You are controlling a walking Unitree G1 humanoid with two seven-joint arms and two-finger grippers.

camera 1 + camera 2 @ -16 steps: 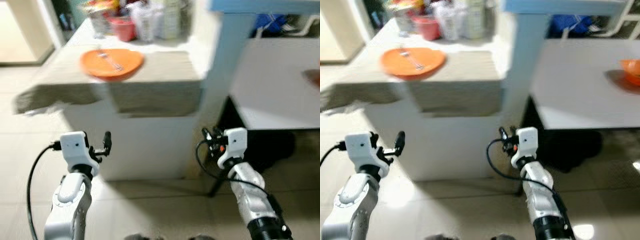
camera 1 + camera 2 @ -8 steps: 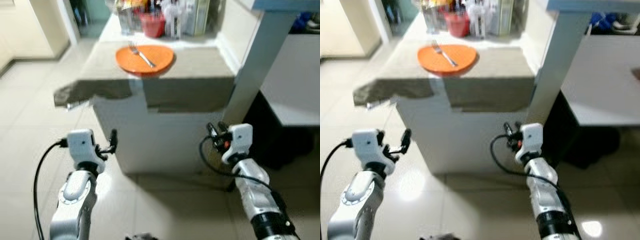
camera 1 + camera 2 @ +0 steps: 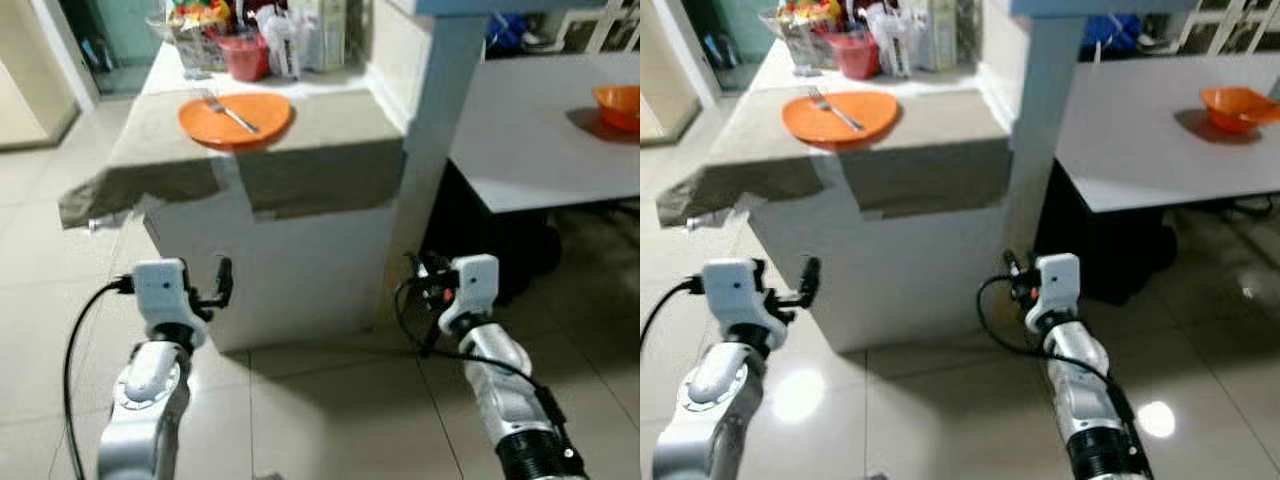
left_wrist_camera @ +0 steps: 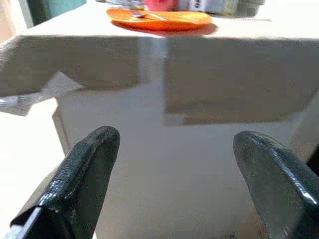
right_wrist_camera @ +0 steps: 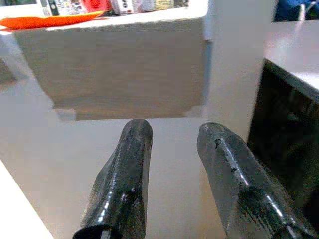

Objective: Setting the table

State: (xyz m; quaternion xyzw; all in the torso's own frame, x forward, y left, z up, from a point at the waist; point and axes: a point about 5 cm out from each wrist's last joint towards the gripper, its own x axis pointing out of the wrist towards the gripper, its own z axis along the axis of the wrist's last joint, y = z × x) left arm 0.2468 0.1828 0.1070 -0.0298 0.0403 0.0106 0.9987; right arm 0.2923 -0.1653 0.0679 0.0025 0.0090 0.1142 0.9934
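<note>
An orange plate (image 3: pixel 235 118) lies on a white counter (image 3: pixel 300 250) that is covered with a beige cloth (image 3: pixel 310 165); a metal fork (image 3: pixel 228 110) rests on the plate, its tines toward the far side; behind the plate, at the back of the counter, stand a red cup (image 3: pixel 243 55) and several containers (image 3: pixel 300 35) close together, too blurred to name. To the right of the counter rises a pale blue post (image 3: pixel 432 150), and beyond it is a white table (image 3: pixel 1160 140) with an orange bowl (image 3: pixel 1232 103) near its far right edge, well apart from the plate. Both arms are held low in front of the counter, above the tiled floor (image 3: pixel 330 410); the left gripper (image 4: pixel 174 184) points at the counter's front wall with its two black fingers wide apart and nothing between them; the right gripper (image 5: pixel 174 189) points at the same wall near the post, its fingers apart by a narrower gap, also holding nothing; neither gripper touches the counter.
</note>
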